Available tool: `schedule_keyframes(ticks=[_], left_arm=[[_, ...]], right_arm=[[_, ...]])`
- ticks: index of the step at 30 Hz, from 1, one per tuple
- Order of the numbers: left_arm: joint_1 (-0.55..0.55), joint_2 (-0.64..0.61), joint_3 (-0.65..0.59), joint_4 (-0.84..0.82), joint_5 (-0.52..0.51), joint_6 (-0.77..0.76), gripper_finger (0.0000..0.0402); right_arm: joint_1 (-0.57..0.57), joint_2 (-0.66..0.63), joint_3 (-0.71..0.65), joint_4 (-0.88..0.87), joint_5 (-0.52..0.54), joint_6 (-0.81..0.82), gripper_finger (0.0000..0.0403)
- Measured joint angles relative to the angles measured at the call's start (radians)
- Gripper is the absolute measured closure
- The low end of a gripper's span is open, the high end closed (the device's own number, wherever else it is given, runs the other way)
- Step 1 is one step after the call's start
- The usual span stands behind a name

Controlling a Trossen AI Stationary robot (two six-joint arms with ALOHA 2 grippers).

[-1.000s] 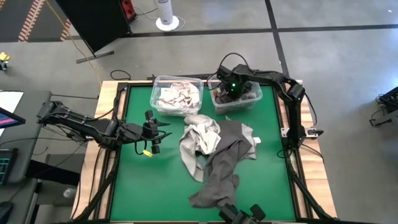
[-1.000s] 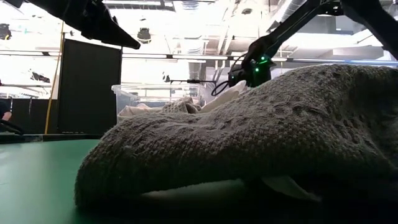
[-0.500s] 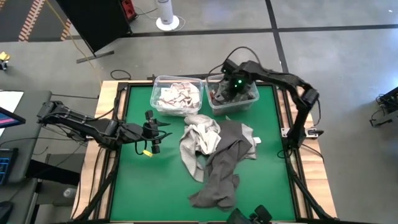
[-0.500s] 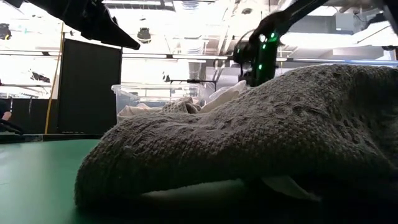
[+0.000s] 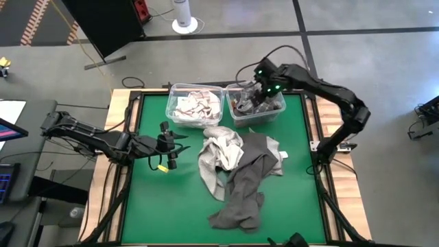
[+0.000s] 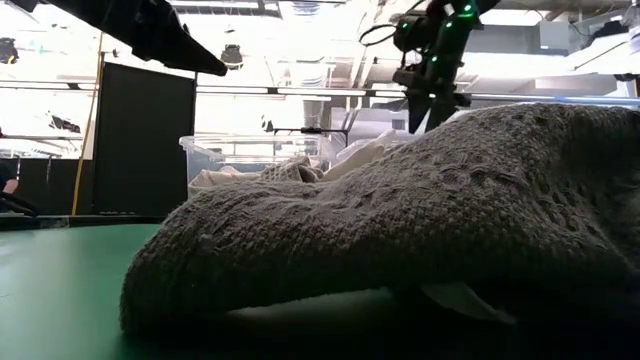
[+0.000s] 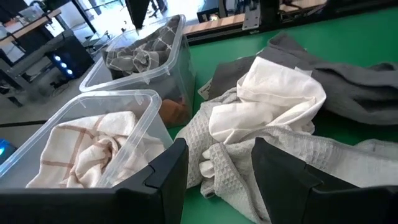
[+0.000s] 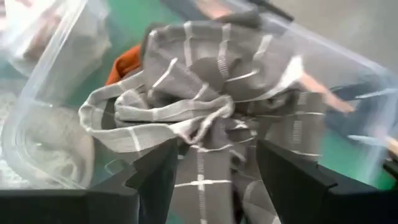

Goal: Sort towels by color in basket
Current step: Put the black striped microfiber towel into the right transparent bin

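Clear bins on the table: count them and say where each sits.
2. Left bin at the table's far edge, holding light cloth; right bin beside it, holding the checked towel, under the right pincer.

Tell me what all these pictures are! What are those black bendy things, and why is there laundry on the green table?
The black bendy things are two robot arms. Each ends in a two-fingered tool for picking things up. One picture looks down from above, one looks across the table top, and two come from small cameras on the arms' wrists. On the green table lies a pile of towels: white, light grey and dark grey. Behind it stand two clear bins. The left bin holds pale towels, and the right bin holds a grey checked towel with something orange beside it. The right tool hangs open above that bin, holding nothing. The left tool waits open over the table, facing the pile.
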Motion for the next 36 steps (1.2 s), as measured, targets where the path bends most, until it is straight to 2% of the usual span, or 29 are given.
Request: schedule_keyframes(ticks=[5, 12, 17, 21, 30, 36], left_arm=[[0.000, 0.000, 0.000, 0.003, 0.000, -0.001, 0.0233], [0.000, 0.000, 0.000, -0.003, 0.000, -0.001, 0.0233], [0.000, 0.000, 0.000, -0.031, 0.000, -0.003, 0.0233], [0.000, 0.000, 0.000, -0.033, 0.000, -0.004, 0.0233], [0.000, 0.000, 0.000, -0.024, 0.000, -0.007, 0.0233], [0.000, 0.000, 0.000, -0.020, 0.000, -0.010, 0.0233]], right_arm=[[0.017, 0.131, 0.000, 0.030, 0.000, -0.005, 0.0142], [0.041, 0.388, 0.007, 0.077, -0.001, -0.012, 0.0142], [0.038, 0.462, 0.012, 0.077, -0.015, -0.032, 0.0143], [0.038, 0.426, 0.003, 0.077, -0.016, -0.030, 0.0143], [0.024, 0.138, -0.001, 0.047, 0.006, -0.002, 0.0143], [0.019, 0.034, -0.001, 0.040, 0.027, 0.019, 0.0143]])
